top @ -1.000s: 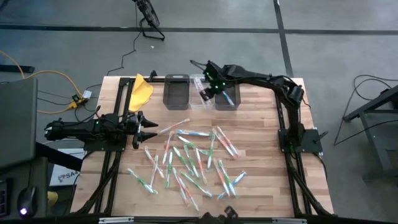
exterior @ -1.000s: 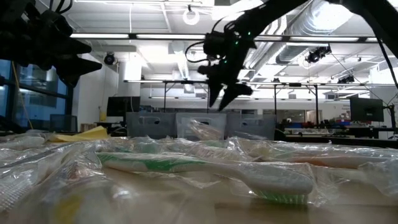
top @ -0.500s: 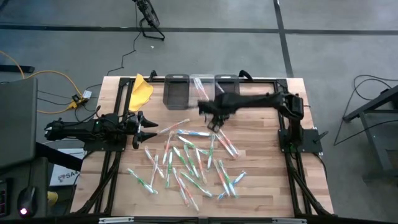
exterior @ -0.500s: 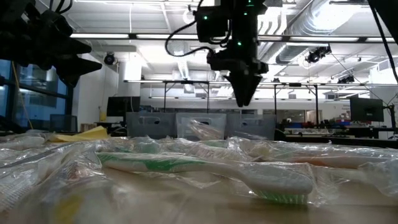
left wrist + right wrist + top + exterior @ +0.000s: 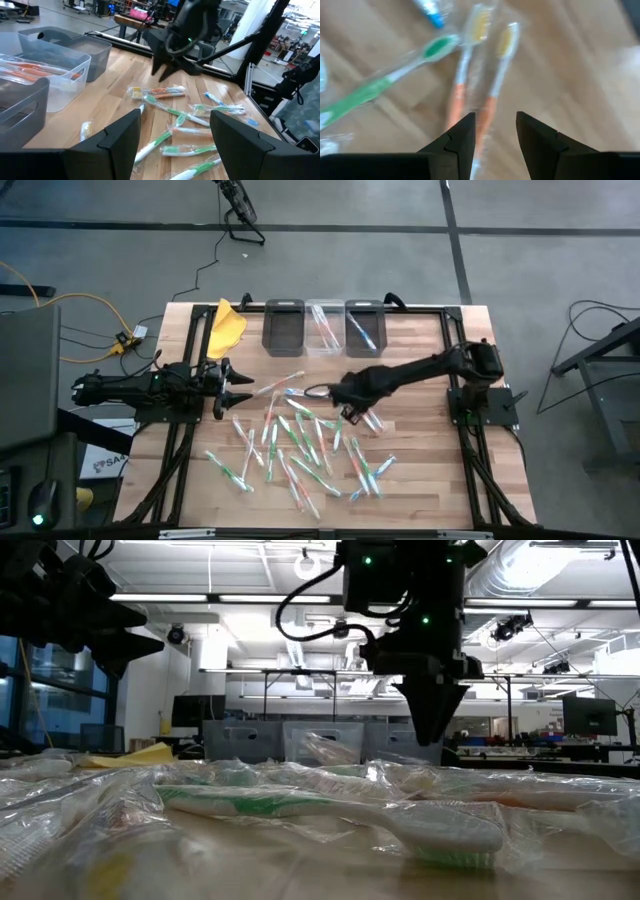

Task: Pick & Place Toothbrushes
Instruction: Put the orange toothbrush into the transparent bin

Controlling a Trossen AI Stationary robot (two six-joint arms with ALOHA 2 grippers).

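Right claw (image 5: pixel 347 406) hangs over centre of tabletop (image 5: pixel 420 450), fingers apart, nothing between them, aimed at two orange-handled toothbrushes (image 5: pixel 472 85) lying side by side, nearly touching. Risk: fingers straddle both and lift pair, or crinkly wrapper slips out. Green toothbrush (image 5: pixel 380 80) lies near at left of wrist frame; may get nudged. Remaining toothbrushes (image 5: pixel 300 445) scattered lower centre of overhead frame. Left claw (image 5: pixel 232 388) waits at left edge, fingers apart, empty.

right end effector (image 5: pixel 352 412) off bins, above toothbrushes (image 5: pixel 300 440) (narrowing)
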